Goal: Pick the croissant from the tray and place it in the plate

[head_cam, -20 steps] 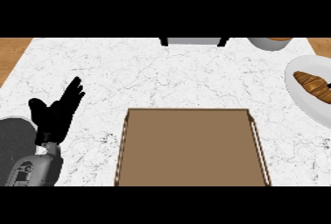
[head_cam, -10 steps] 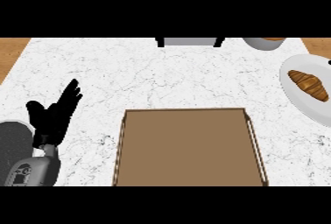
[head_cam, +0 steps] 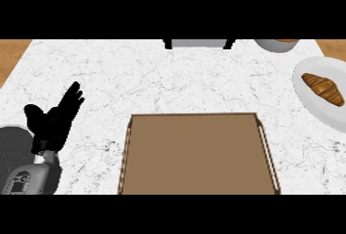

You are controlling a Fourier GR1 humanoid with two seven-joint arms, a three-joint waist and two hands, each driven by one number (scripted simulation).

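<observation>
The croissant [head_cam: 323, 88] lies on the plate [head_cam: 312, 103], far right of the left hand [head_cam: 55, 119], long axis running diagonally. That hand rests with fingers straight, holding nothing. Tray [head_cam: 198, 155] between them; right hand unseen

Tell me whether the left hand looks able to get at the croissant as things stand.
Probably not easily. The left hand rests open at the counter's left, while the croissant lies on the plate at the far right, with the tray lying between them.
</observation>
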